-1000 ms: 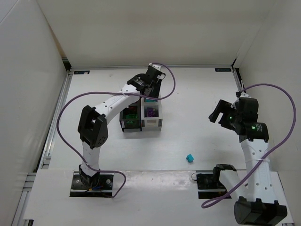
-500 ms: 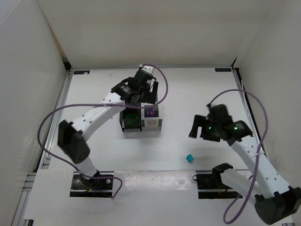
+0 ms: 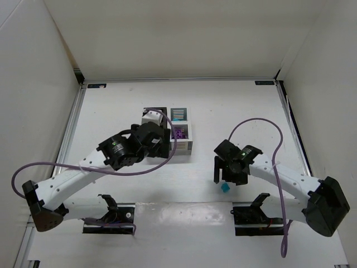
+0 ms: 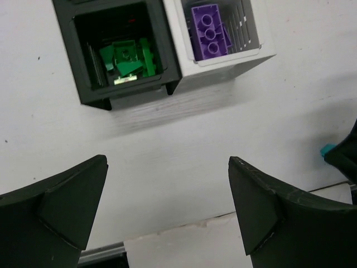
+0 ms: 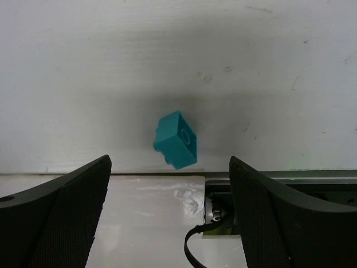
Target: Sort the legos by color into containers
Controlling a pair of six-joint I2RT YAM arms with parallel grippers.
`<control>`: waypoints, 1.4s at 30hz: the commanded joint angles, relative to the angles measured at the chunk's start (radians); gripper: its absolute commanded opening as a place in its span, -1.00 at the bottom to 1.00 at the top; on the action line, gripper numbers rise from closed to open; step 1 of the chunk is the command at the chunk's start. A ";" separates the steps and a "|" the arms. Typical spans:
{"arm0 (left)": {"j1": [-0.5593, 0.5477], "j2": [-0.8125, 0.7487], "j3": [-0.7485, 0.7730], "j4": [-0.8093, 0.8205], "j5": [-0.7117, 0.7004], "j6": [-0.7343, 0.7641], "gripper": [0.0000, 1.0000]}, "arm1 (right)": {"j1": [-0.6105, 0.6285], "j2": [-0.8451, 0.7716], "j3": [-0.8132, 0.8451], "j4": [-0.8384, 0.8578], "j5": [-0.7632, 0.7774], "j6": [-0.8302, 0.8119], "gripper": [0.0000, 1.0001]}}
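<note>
The containers (image 3: 184, 146) stand mid-table as a joined block. In the left wrist view a black bin (image 4: 173, 67) holds green legos (image 4: 127, 58), and the white bin (image 4: 223, 61) beside it holds a purple lego (image 4: 210, 29). My left gripper (image 4: 167, 201) hangs open and empty over bare table, on the near side of the bins; from above the left gripper (image 3: 152, 138) covers the near-left bin. A lone teal lego (image 5: 176, 139) lies near the table's front edge. Just above the teal lego (image 3: 225, 187), my right gripper (image 5: 169, 174) is open, and the brick sits slightly beyond its fingertips.
A raised white strip (image 5: 145, 218) with a metal rail and a black cable (image 5: 195, 245) runs just in front of the teal brick at the near edge. The arm mounts (image 3: 254, 215) sit on it. White walls enclose the table on three sides.
The left arm pulled back from above the far bins to their near side, and its jaws opened wide. The right arm swung down and left from the right wall to the teal brick.
</note>
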 commanded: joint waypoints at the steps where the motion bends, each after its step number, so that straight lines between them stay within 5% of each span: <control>1: -0.023 -0.091 -0.019 -0.064 -0.072 -0.097 1.00 | -0.023 0.044 0.043 0.019 0.076 0.046 0.75; 10: -0.041 -0.171 -0.044 -0.099 -0.122 -0.142 1.00 | 0.015 0.146 0.042 0.151 0.018 0.118 0.60; 27: -0.043 -0.185 -0.027 -0.145 -0.151 -0.147 1.00 | 0.038 0.261 0.076 0.044 -0.005 0.196 0.31; 37: -0.049 -0.238 -0.032 -0.171 -0.132 -0.151 1.00 | 0.050 0.366 0.091 -0.010 -0.038 0.277 0.31; 39: -0.051 -0.244 -0.026 -0.182 -0.128 -0.150 1.00 | 0.050 0.387 0.096 -0.019 -0.039 0.296 0.23; 42: -0.052 -0.257 -0.027 -0.199 -0.128 -0.148 1.00 | 0.050 0.393 0.099 -0.025 -0.045 0.311 -0.15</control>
